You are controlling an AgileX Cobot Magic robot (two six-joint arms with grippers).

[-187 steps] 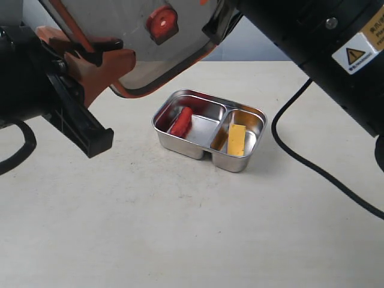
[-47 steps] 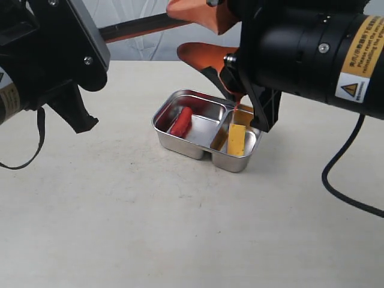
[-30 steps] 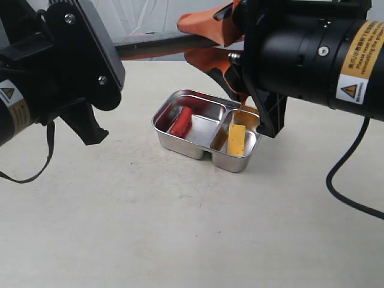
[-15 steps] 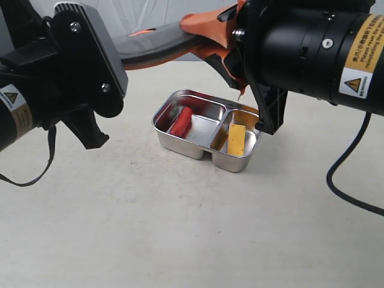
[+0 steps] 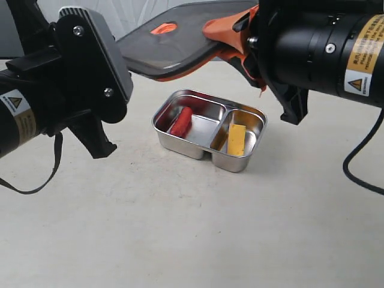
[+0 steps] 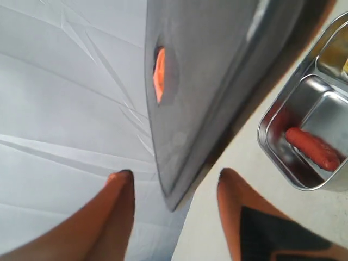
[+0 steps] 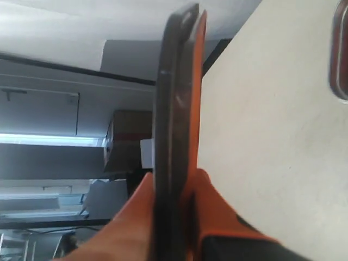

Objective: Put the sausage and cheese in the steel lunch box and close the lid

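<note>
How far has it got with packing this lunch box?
Food is packed: sausage in one compartment, cheese in the other. The right hand grips the lid in the air, off the box; the left hand is open. Left: set the lid on.

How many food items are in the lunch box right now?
2. The sausage lies in the steel lunch box's larger compartment, on the exterior view's left; the cheese lies in the smaller one, on the right. Nothing seems hidden.

Lid [image 5: 174, 42] end hidden behind left arm [image 5: 60, 90]; steel lunch box [image 6: 318, 114] cropped in left wrist view.
</note>
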